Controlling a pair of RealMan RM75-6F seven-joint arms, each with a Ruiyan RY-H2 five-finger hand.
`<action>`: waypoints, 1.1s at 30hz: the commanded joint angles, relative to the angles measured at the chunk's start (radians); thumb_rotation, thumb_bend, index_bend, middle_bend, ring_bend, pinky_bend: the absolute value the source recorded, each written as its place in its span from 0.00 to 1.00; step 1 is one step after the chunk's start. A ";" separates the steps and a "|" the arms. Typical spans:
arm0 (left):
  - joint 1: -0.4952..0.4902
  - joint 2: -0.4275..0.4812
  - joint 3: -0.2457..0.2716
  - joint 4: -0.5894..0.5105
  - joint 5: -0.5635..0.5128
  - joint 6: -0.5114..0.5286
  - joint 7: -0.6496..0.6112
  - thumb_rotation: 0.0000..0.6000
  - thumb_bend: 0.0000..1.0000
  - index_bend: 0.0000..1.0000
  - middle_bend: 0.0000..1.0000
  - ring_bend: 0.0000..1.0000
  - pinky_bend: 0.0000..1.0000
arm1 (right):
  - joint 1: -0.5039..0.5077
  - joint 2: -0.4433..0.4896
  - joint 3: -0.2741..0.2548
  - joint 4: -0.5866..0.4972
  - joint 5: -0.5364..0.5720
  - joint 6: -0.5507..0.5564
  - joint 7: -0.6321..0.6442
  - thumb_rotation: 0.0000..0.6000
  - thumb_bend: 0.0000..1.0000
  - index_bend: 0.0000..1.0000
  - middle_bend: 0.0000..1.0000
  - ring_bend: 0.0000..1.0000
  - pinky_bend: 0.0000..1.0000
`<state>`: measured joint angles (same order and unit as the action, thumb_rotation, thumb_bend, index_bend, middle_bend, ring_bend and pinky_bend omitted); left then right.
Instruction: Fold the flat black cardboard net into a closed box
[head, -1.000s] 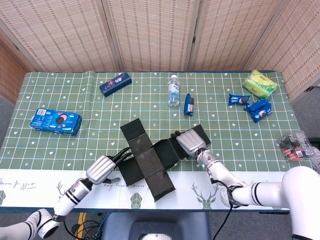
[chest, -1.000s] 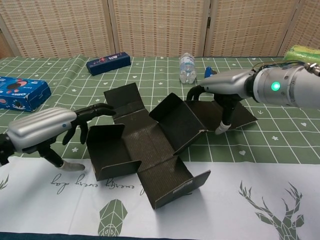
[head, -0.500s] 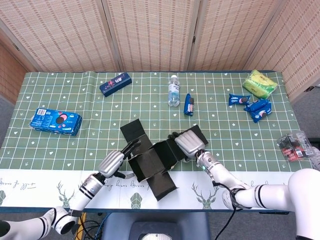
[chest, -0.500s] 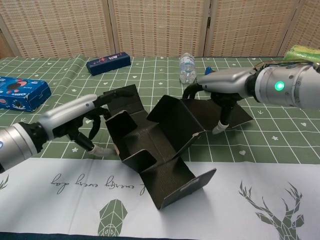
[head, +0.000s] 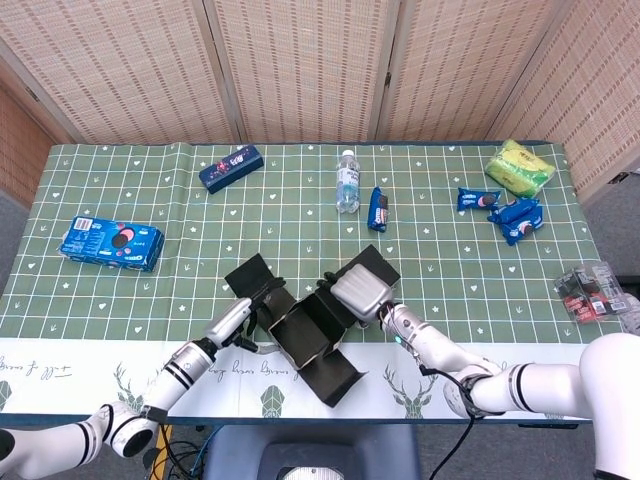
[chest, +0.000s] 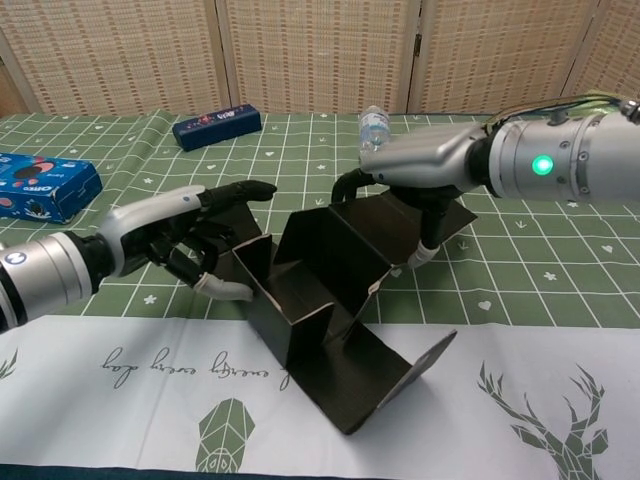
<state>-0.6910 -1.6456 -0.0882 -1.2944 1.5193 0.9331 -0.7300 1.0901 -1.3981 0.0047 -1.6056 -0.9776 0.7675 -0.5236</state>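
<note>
The black cardboard net (chest: 320, 300) sits near the front edge of the tabletop (head: 120, 300), half raised into a trough: two side panels stand up from the ribbed base, while one long flap lies out on the white runner (chest: 150, 380) and its end tab tilts upward. The left hand (chest: 190, 240) is at the net's left wall, fingers (chest: 225, 290) curled loosely against it. The right hand (chest: 410, 200) arches over the net's right panel, fingers bent down onto it.

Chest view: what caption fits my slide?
Two robot hands, left and right, push up side flaps of a black cardboard box net.
</note>
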 joint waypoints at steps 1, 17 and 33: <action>-0.025 0.019 0.018 0.000 0.009 -0.040 -0.090 1.00 0.16 0.00 0.00 0.46 0.75 | 0.008 0.000 0.005 0.004 -0.022 -0.017 0.000 1.00 0.47 0.37 0.43 0.76 0.97; -0.099 0.010 0.133 0.084 0.160 -0.020 -0.526 1.00 0.16 0.00 0.00 0.50 0.75 | 0.018 -0.003 0.014 0.003 -0.141 -0.048 0.013 1.00 0.48 0.38 0.43 0.76 0.97; -0.129 -0.021 0.197 0.143 0.180 0.020 -0.716 1.00 0.16 0.14 0.11 0.52 0.75 | 0.028 -0.025 0.033 0.014 -0.206 -0.066 0.024 1.00 0.48 0.38 0.43 0.76 0.97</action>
<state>-0.8169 -1.6643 0.1020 -1.1571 1.6966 0.9464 -1.4354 1.1181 -1.4225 0.0374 -1.5919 -1.1830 0.7023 -0.4997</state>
